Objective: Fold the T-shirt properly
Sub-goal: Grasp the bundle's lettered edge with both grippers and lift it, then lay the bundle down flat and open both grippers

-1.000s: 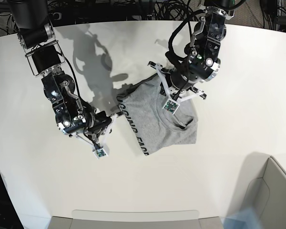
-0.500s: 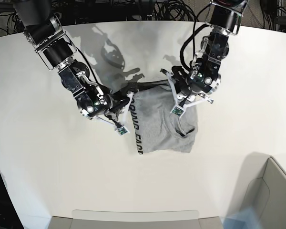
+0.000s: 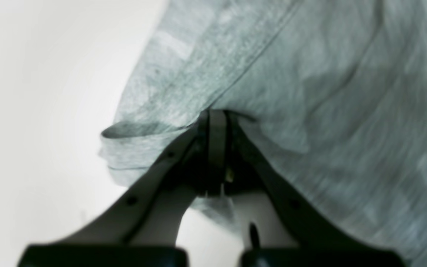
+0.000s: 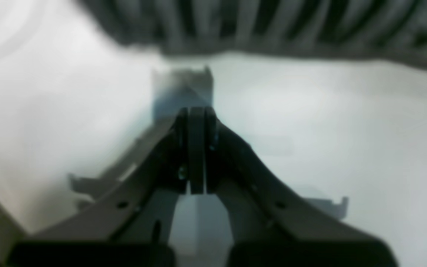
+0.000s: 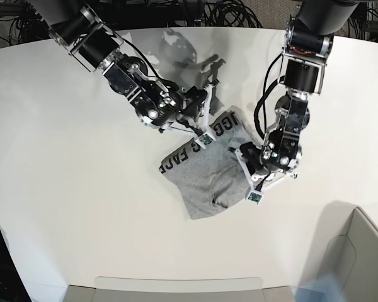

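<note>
Grey T-shirt (image 5: 205,179) shows black letters "FAC"; left claw (image 3: 217,122) pinches its fabric; right claw (image 4: 197,118) pressed together, empty.

T-shirt (image 5: 205,179): heather grey, finely flecked, paler grey-green cast in left wrist view; bold black block letters along upper edge. Desk (image 5: 63,189): plain white, grey shadows under arms. Left end effector (image 3: 217,115): black pads, pale grey finger frames. Right end effector (image 4: 197,111): same black and pale grey. Arms: black with silver joints. Bin (image 5: 365,251) at lower right corner: light grey. Cables (image 5: 227,12) behind desk: black.
</note>
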Controlling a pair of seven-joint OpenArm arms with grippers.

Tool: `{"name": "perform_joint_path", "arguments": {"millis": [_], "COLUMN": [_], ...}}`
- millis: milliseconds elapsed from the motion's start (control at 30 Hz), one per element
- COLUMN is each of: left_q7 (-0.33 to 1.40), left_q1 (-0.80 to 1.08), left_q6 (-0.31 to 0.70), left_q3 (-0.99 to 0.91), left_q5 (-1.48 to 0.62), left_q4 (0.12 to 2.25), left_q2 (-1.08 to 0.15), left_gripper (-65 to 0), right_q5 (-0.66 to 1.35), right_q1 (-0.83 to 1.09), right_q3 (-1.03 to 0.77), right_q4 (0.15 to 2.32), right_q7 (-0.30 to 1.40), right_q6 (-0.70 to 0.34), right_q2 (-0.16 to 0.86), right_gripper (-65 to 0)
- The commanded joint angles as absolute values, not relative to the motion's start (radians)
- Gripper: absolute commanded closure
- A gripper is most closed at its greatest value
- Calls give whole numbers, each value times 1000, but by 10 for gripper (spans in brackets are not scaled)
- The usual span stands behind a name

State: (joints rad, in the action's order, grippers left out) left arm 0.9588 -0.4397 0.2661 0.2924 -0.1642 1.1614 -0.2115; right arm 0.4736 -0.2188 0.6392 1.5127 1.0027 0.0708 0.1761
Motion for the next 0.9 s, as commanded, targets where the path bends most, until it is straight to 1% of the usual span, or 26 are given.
{"name": "perform_joint_path", "arguments": {"millis": [0,67,167,300,367,500,567,633,767,867], "left_q7": [917,894,871,875,903,1021,1044,1058,1061,1053], "left_q1": [-501,-538,-565,-572,-555,-407,-338,-285,-216,-197], "left_q6": [266,266,266,263,263,266,266,266,266,263], "left_q3": [289,288,286,285,291,295,314,335,414,403], "left_q5": [-171,-171,-171,-171,-171,-171,-171,-171,-170,-170], "left_q4": [1164,1142,1141,1170,1250,1475,1581,1636,1612,1554], "left_q2": [-208,-186,-160,-139,-139,-139,-139,-139,-143,-145], "left_gripper": [0,0,0,0,0,0,0,0,0,0], "right_q5": [472,472,466,466,466,466,466,466,466,470], "right_q1": [-223,-174,-125,-119,-145,-231,-265,-294,-348,-364], "right_q3": [593,527,404,251,220,216,216,223,323,407], "right_q4": [1581,1659,1721,1718,1692,1560,1475,1403,1273,1211], "right_q7": [987,987,986,978,978,954,909,874,819,796], "right_q6": [70,70,70,68,67,67,67,65,65,65], "right_q2": [206,236,251,248,248,251,248,246,246,236], "right_gripper": [0,0,0,0,0,0,0,0,0,0]}}
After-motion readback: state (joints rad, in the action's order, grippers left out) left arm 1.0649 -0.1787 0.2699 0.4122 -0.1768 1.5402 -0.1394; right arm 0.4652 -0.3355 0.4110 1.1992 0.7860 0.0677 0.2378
